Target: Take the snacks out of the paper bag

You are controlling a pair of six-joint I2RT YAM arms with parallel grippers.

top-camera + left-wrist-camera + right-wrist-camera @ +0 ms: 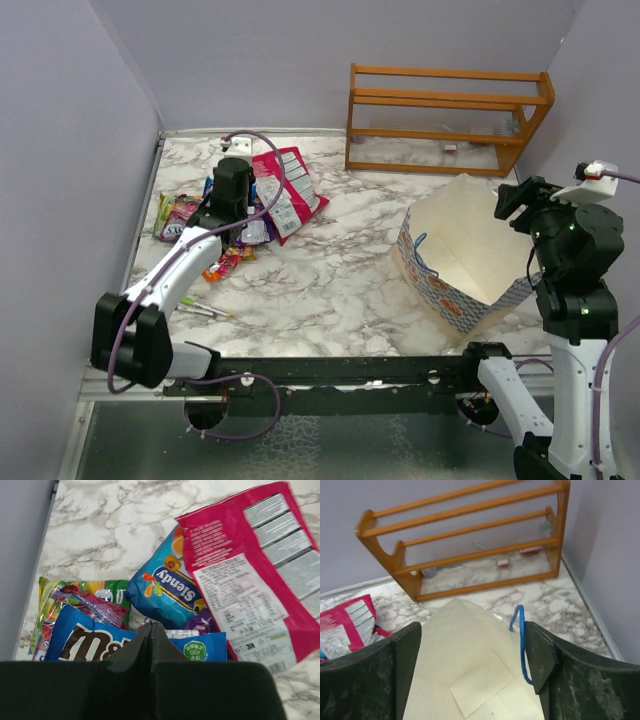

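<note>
Cream-lined paper bag (465,240) looks empty, snacks (165,590) heaped under my shut, empty left gripper (151,626); my right gripper (472,635), jaws apart above the bag, I judge needs only retracting.

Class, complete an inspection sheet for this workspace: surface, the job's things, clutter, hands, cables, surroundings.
Surface: marble table, white with grey veins.
Job's things: paper bag at right, mouth open, no snack seen inside; snacks piled at far left.
Clutter: pens near the left edge; wooden rack at the back.
Hands: left hand shut, above the snacks; right hand open, over the bag.
Cables: purple cable looping on the left arm.
Surroundings: grey walls.
</note>
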